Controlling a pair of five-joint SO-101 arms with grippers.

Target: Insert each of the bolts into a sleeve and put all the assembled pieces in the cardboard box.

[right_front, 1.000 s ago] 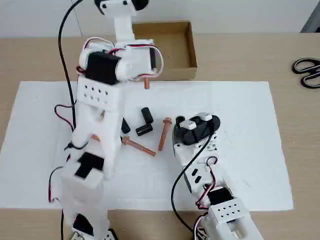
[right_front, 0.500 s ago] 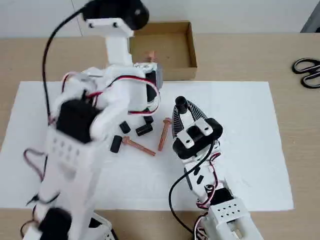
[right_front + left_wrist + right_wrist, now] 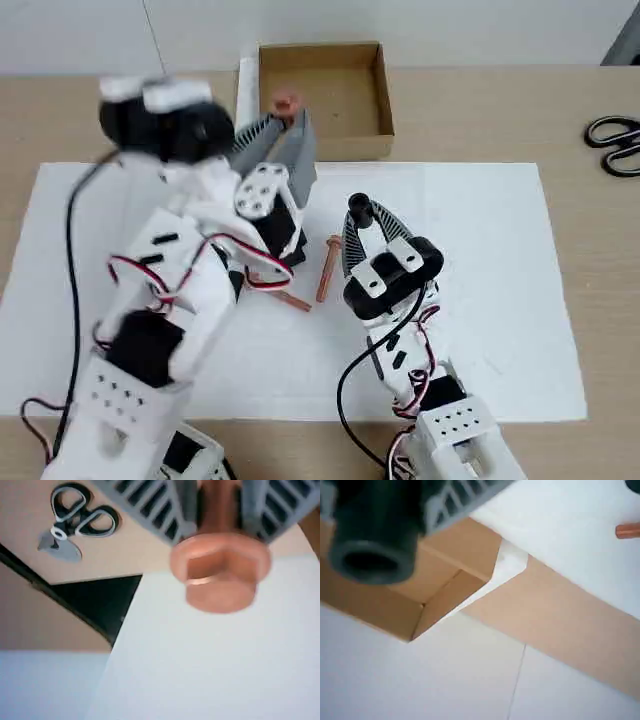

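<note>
The left claw (image 3: 287, 113) is clamped on a bolt (image 3: 288, 101) near the worktop's far edge, just beside the cardboard box (image 3: 385, 100). The right claw (image 3: 362, 216) grips a sleeve (image 3: 358, 208) mid-worktop. Line the shank squarely with the bore before pressing gently.

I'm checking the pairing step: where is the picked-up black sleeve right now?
High view: the sleeve sits at the tip of the right gripper, mid-table over the white paper, just right of a loose bolt.
</note>
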